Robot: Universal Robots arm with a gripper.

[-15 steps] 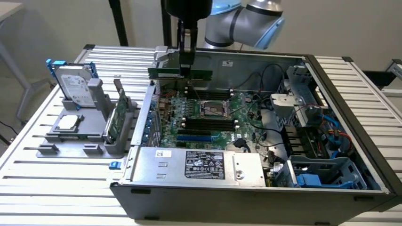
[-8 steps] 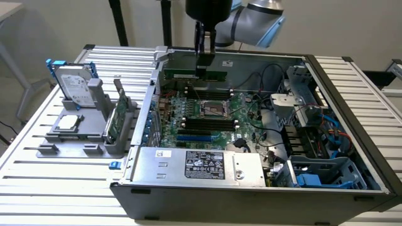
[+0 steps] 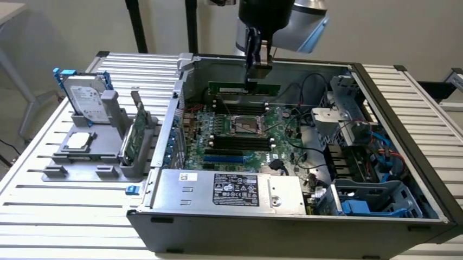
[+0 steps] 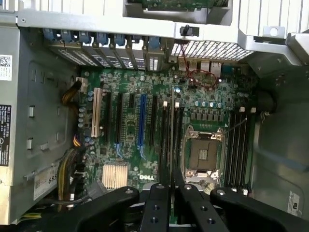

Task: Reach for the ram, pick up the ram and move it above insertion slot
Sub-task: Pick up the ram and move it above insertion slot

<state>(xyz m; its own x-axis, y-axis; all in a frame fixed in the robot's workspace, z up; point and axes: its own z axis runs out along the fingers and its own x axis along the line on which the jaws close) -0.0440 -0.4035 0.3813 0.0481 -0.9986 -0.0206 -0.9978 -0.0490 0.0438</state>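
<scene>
**Ram held on edge above the memory slots**

The open computer case [image 3: 289, 216] is laid on its side on the slatted table [image 3: 65, 200], so that the motherboard [image 3: 239, 135] faces upward and can be reached from above. Beside it, on the exterior view's left, a grey holder [image 3: 94, 157] is set out with the hard drive [image 3: 85, 100] and the expansion card [image 3: 134, 135] stood upright in it, presumably so each can be gripped by its top edge.

The arm is hung over the far part of the case. The ram [image 3: 244, 88] is pinched at its upper edge by the gripper [image 3: 257, 73], whose jaws are pressed nearly together on the thin board. The stick is kept long edge down and clear of the board, roughly in line with the memory slots [image 4: 238, 140] beside the processor socket [image 4: 203, 154], a pose judged to suit a straight descent.

In the wrist view the stick [image 4: 171, 135] is seen edge-on between the fingers [image 4: 155, 208].
</scene>
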